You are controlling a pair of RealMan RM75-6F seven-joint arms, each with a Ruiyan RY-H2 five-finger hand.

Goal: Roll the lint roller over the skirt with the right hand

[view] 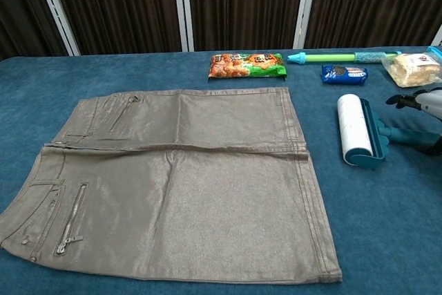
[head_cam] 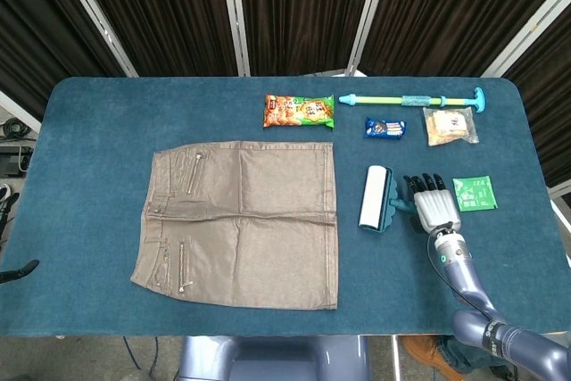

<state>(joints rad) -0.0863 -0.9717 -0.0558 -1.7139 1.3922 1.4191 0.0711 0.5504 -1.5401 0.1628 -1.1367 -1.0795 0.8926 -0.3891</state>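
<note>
Right of centre in the head view, the teal lint roller with its white sticky drum (head_cam: 378, 200) lay on the blue cloth-covered table (head_cam: 89, 131), just beside the right hem of the flat grey-brown skirt (head_cam: 241, 220) and not touching it. The right hand (head_cam: 431, 205) sat over the roller's handle with dark fingers (head_cam: 416, 186) spread; whether it had gripped the handle could not be told. At the lower left edge, only a dark tip of the left hand (head_cam: 18, 270) showed, its state unclear.
</note>
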